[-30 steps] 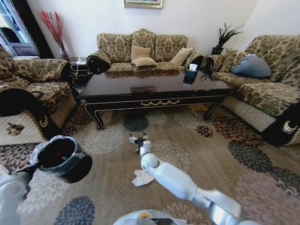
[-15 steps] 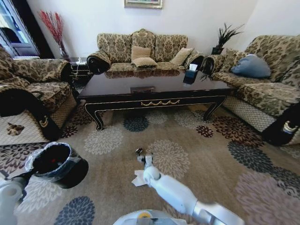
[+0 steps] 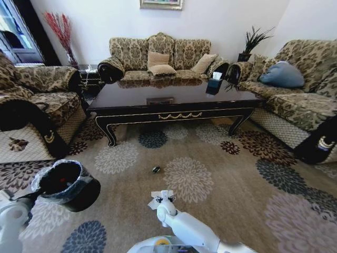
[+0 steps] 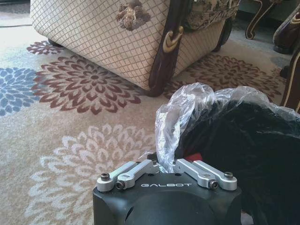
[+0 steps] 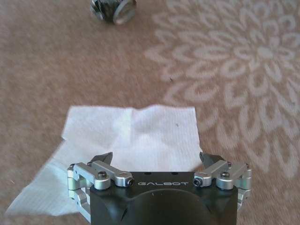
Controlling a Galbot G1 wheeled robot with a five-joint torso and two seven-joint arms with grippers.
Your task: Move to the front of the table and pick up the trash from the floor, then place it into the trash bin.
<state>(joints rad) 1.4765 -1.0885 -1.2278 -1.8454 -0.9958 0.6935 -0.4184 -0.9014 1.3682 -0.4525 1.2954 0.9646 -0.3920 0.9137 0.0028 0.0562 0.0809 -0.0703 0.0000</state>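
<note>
Over the white tissue (image 5: pixel 133 136), right gripper (image 5: pixel 157 161) jaws spread.

White rounded arms — black GALBOT-marked pincer (image 5: pixel 157 161) bodies, screwed silver linkages.

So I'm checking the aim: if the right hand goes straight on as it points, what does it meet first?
Most likely the white tissue on the carpet: the right hand is open right over it. The small dark bit lies farther off.

Open right end effector (image 5: pixel 157 161) over white tissue (image 5: pixel 131 136)
</note>
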